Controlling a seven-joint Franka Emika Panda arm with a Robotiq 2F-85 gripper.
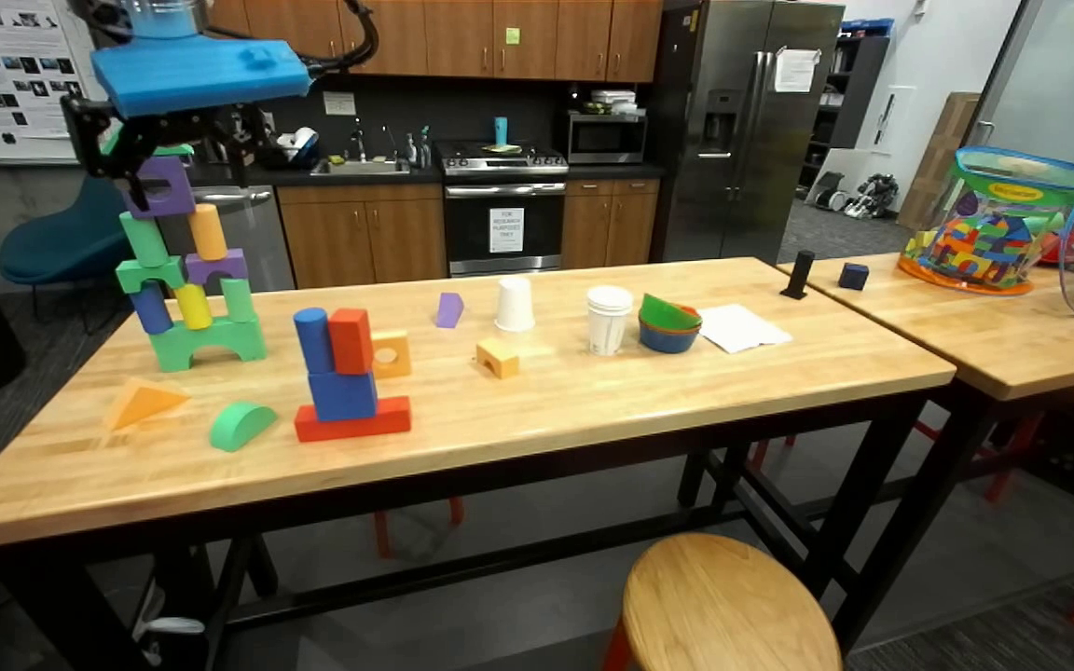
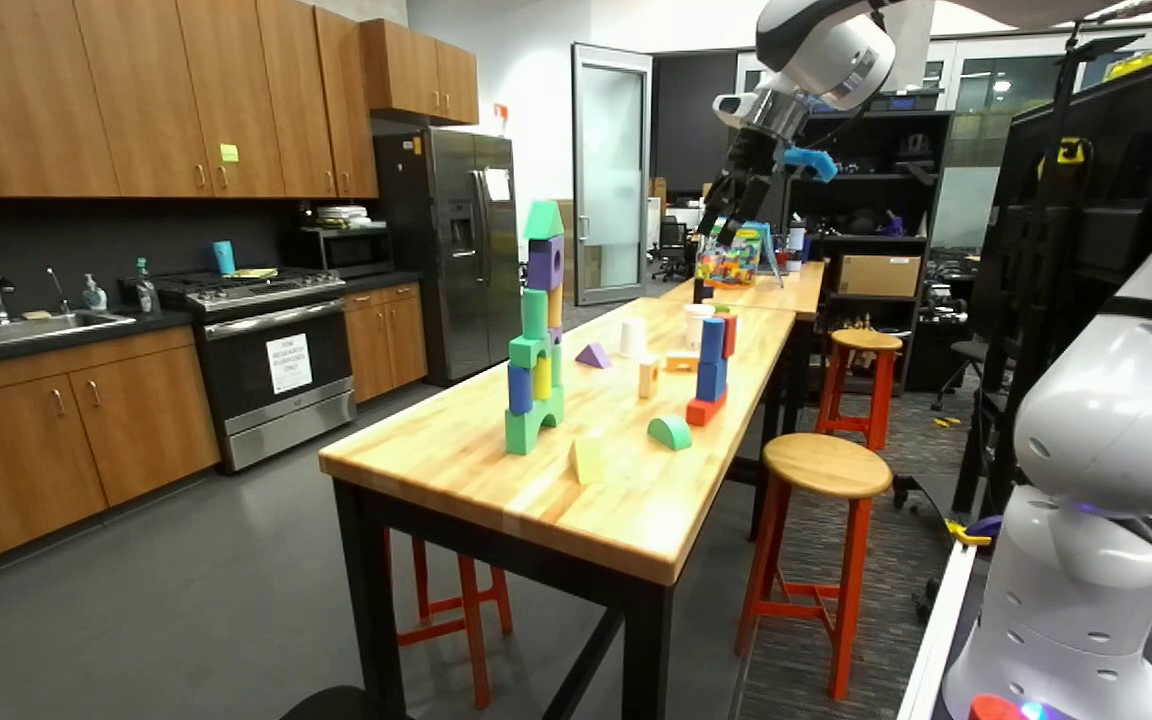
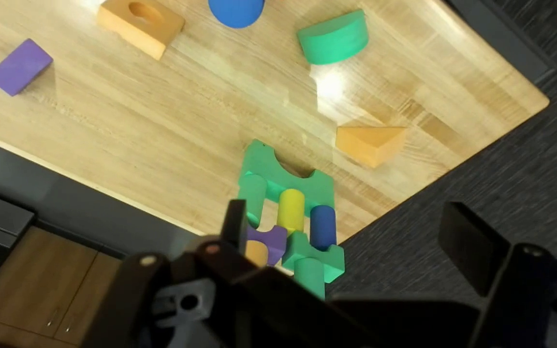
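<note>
"FOR RESEARCH PURPOSES ONLY" on oven (image 1: pixel 544 222) (white paper (image 1: pixel 506 230))

Wooden cabinets (image 2: pixel 156 95), dark refrigerator (image 1: pixel 742 135), gray floor (image 2: pixel 206 590)

Both ext. cams share tbl (image 1: pixel 500 405) view, obliquely; wrist cam looks down, nearer.

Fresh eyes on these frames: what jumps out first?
First, the tall block tower, topped by a green triangle, near one end of the wooden table. Next, the tool, hanging above the table with its jaws wide open, apart from the block tower. Then the toy bag, partly filled with bright blocks, on the neighbouring table.
</note>
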